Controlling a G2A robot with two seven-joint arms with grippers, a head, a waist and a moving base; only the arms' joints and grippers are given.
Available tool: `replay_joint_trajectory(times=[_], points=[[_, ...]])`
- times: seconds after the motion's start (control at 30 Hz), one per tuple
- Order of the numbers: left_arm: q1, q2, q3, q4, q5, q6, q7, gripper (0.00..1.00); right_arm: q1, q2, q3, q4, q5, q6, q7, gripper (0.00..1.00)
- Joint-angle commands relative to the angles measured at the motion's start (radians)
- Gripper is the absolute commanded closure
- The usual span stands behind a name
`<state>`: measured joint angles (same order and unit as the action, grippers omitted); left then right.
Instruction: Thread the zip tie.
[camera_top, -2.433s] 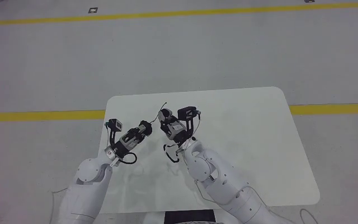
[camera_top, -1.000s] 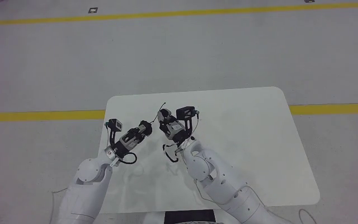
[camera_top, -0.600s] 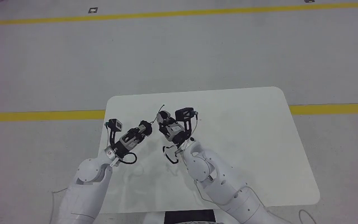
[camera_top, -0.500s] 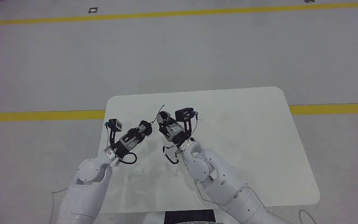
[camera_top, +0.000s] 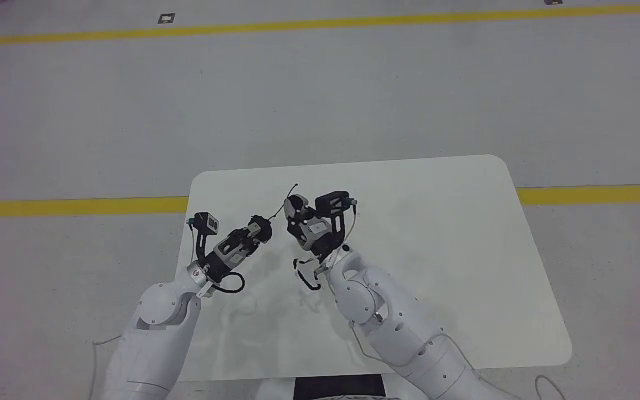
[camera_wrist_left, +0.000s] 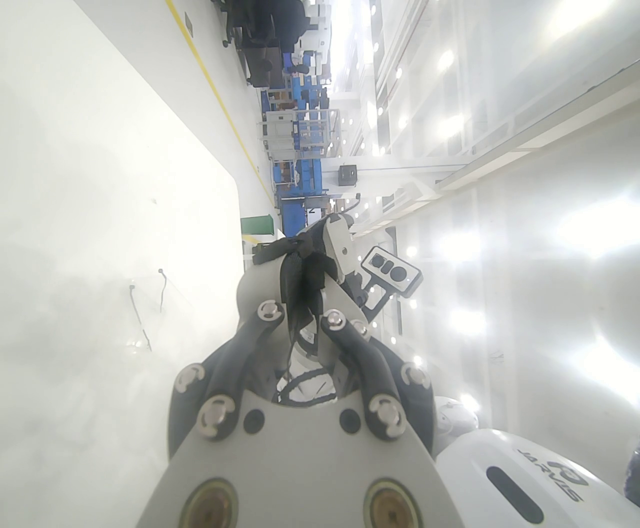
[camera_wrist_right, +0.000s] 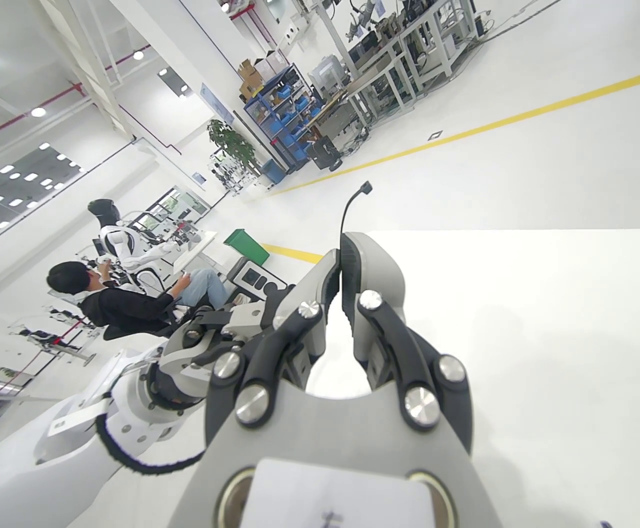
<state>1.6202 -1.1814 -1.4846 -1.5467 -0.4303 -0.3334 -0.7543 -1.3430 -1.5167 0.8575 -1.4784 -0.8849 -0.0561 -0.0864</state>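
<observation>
**Status: zip tie clamped in right gripper, both grippers over the table**

Top view. My left gripper and my right gripper are held close together, tips near each other but apart, above the far-left part of the white table. The zip tie shows as a thin black line that projects from my right fingertips, pointing away from my left gripper.

Left wrist view. The black pads of my left gripper are pressed together. I cannot tell whether anything is caught between them. Parts of my right arm stand just beyond these fingertips.

Right wrist view. My right gripper is closed, with its pads clamped on the zip tie. The strap rises straight out of the fingertips, bends slightly at the top and ends in its small square head, clear of the table beyond. My left arm lies beside this gripper.
</observation>
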Motion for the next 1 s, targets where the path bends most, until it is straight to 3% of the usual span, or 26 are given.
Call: replay_joint_trajectory(times=[0.0, 0.6, 0.97], points=[[-0.002, 0.000, 0.006, -0.002, 0.001, 0.005, 0.009, 1.00, 0.001, 0.000, 0.000, 0.001, -0.003, -0.002, -0.001, 1.00], [-0.026, 0.010, 0.026, 0.020, -0.017, 0.007, 0.013, 1.00, 0.019, -0.006, -0.016, 0.036, -0.046, -0.039, -0.001, 1.00], [-0.031, 0.017, 0.033, 0.023, -0.022, 0.008, 0.016, 1.00, 0.027, -0.010, -0.024, 0.059, -0.086, -0.025, 0.003, 1.00]])
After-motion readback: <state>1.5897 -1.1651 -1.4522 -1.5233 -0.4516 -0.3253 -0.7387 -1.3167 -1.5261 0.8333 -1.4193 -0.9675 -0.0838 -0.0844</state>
